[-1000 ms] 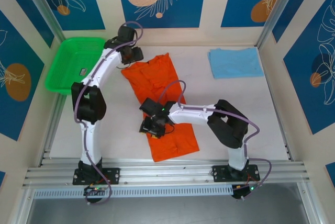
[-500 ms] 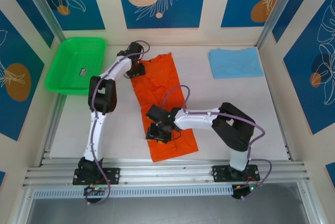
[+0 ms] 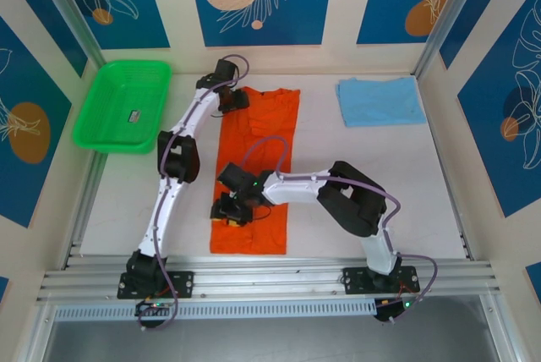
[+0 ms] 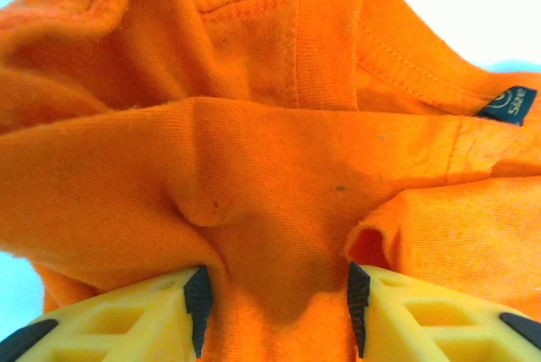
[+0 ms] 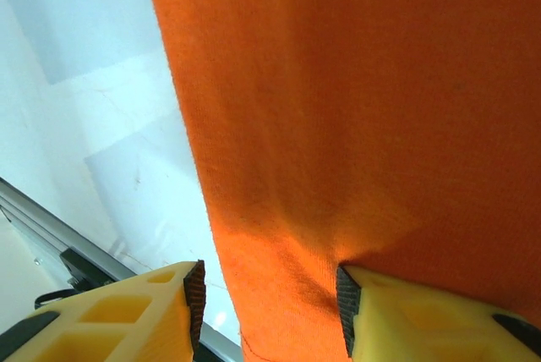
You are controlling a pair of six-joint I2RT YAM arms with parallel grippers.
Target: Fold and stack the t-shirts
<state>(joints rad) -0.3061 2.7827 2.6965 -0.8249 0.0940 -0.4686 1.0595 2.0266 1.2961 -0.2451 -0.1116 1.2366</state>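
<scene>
R gripper (image 5: 269, 294) was part open over the orange t-shirt (image 3: 270, 125) at its near left edge, no cloth pinched betw. both pads. Shirt lay as a long strip, near to far, mid table (image 3: 423, 176). L gripper (image 4: 275, 298) was part open over bunched collar fabric at the far end. Blue t-shirt (image 3: 380, 101) sat folded far right, green basket (image 3: 91, 125) far left.

t-shirts: 2 (orange t-shirt (image 3: 262, 129) 1, sky-blue t-shirt (image 3: 380, 101) 1) | green plastic basket (image 3: 84, 138): 1 | robot arms: 2 (left arm (image 3: 169, 184), right arm (image 3: 355, 201)) | desk (image 3: 355, 155): 1
</scene>
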